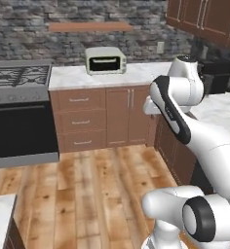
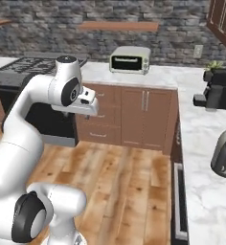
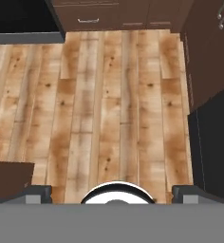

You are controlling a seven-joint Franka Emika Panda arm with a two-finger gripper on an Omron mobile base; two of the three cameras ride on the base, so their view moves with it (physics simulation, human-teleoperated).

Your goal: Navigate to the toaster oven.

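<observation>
One stretch of bare wood-plank floor (image 1: 92, 185) separates the base from the far run of brown wooden cabinets (image 1: 105, 119), and the coming move turns on this gap: judged from both base views, the base has to drive forward across it.

Black gas range (image 1: 19, 112) with grey burner top: far left, touching the cabinet run's left end. Not the target.

White marble desk (image 1: 73, 77) tops the cabinets and continues round the corner along the right side.

Toaster oven (image 1: 105, 60), small boxy cream casing, dark glass door, silver bar handle: stands on the far desk against the grey stone wall, door facing the base, long axis running along the wall. From the left base view it lies ahead and slightly left of the arm; from the right base view (image 2: 130, 59) ahead and slightly right. Roughly straight ahead, well apart from the robot.

Fingers (image 3: 112, 192): hand points down at the floor, far below and short of the oven. Two dark tips sit wide apart at the hand view's bottom, spread, holding nothing.

Writing, brands, labels: none legible on oven, range or cabinets.
</observation>
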